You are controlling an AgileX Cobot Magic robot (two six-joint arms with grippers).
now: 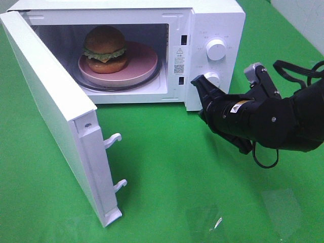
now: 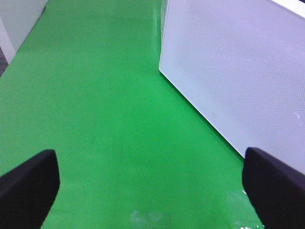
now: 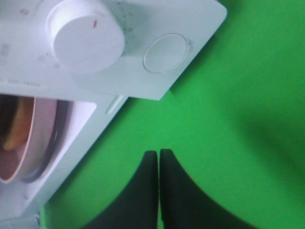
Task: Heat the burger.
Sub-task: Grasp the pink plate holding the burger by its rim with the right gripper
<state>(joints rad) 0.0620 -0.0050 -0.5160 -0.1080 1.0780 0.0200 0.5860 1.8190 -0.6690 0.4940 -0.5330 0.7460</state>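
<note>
The burger, with its golden bun, green lettuce and brown patty, sits on a pink plate inside the white microwave, whose door hangs wide open to the left. My right gripper is shut and holds nothing, its tips just in front of the lower knob of the control panel. In the right wrist view the shut fingertips hover over green cloth below a knob, with a sliver of the burger at the edge. My left gripper is open beside the door's outer face.
Green cloth covers the table. The open door's latch hooks stick out toward the middle. An upper knob sits on the panel. A round push button lies beside the knob in the right wrist view.
</note>
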